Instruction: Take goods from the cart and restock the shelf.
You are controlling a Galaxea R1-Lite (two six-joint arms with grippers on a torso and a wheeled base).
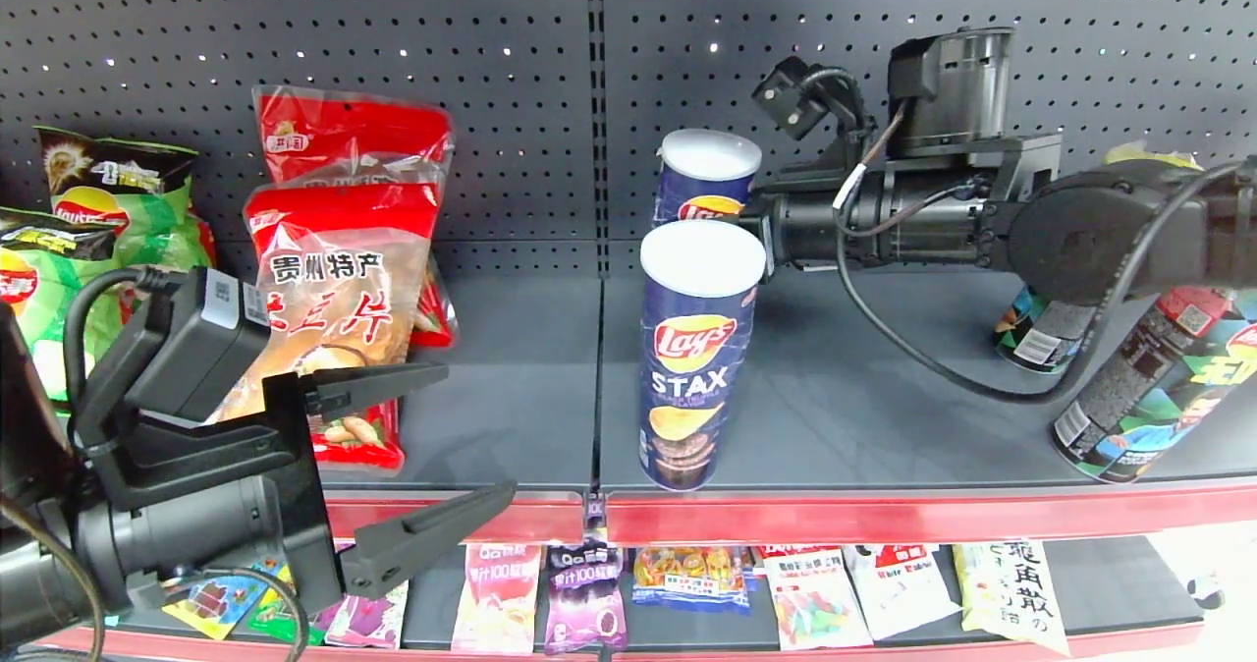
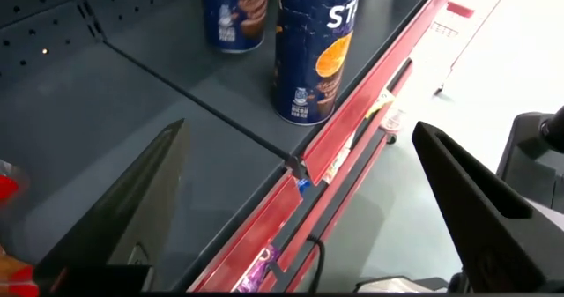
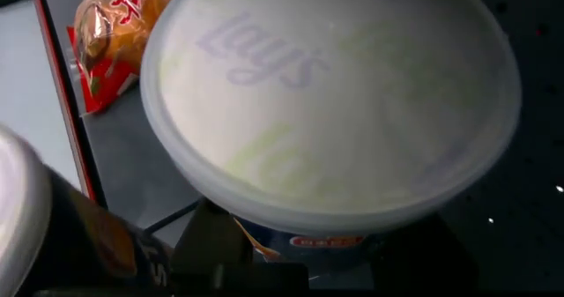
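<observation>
I am taking this for the set-down step of restocking. The rear Stax can (image 1: 705,176) is held just above the back of the shelf (image 1: 884,407), right behind the front Stax can (image 1: 699,348), and my right claw (image 1: 768,222) is sitting against its side just under the lid (image 3: 330,94). That claw is still clenched on the can, though the front can is covering its tip in the head view. In the right wrist view the lid is blocking nearly everything below it.

My left claw (image 1: 478,431) is hanging released and empty by the shelf's red front edge, in front of the red snack bags (image 1: 339,318) and well apart from both cans.

In the left wrist view the rear can's base (image 2: 233,33) seems to be just above the shelf deck — though only its lower part is showing there, so I am not sure.

The next move is calling for a clean let-go once the can is down, then a straight pull-back to the right. The two cans are very close together, and a sideways brush could tip the front one over the edge.
</observation>
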